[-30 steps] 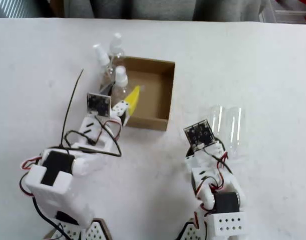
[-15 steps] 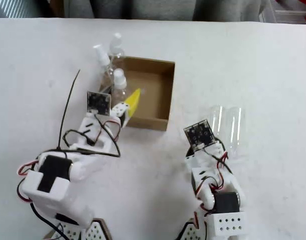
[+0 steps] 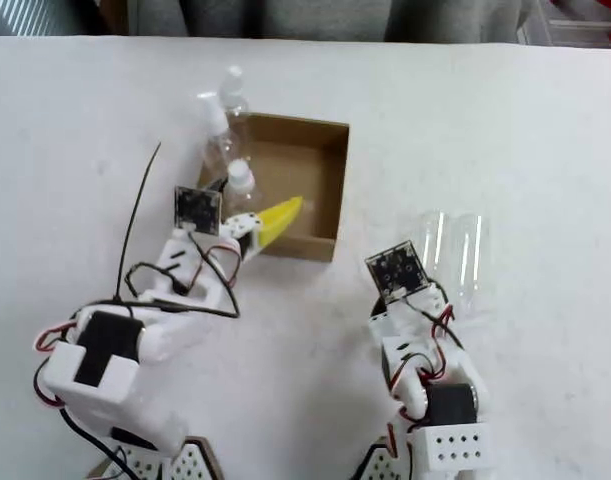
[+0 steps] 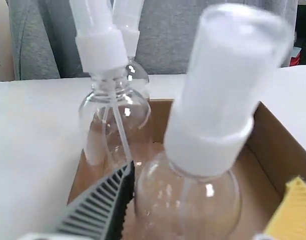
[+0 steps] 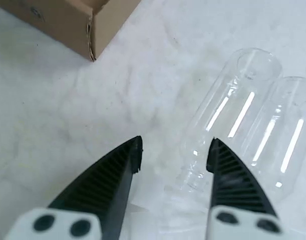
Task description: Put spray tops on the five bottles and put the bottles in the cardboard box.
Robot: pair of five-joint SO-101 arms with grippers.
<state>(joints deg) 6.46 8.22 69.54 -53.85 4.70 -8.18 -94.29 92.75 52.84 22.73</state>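
At four o'clock from the cardboard box [image 3: 307,178], pinch the light, slippery uncapped bottles [image 3: 455,255] mid-body; your left gripper [image 4: 209,180] and right gripper [image 5: 176,145] stand agape.

White table [image 3: 485,120], box and bottles on it.
Cardboard box [image 3: 305,245] near centre; two topless bottles [image 3: 437,245] lie touching, side by side, beside it; three topped bottles [image 3: 217,125] stand at its far corner.
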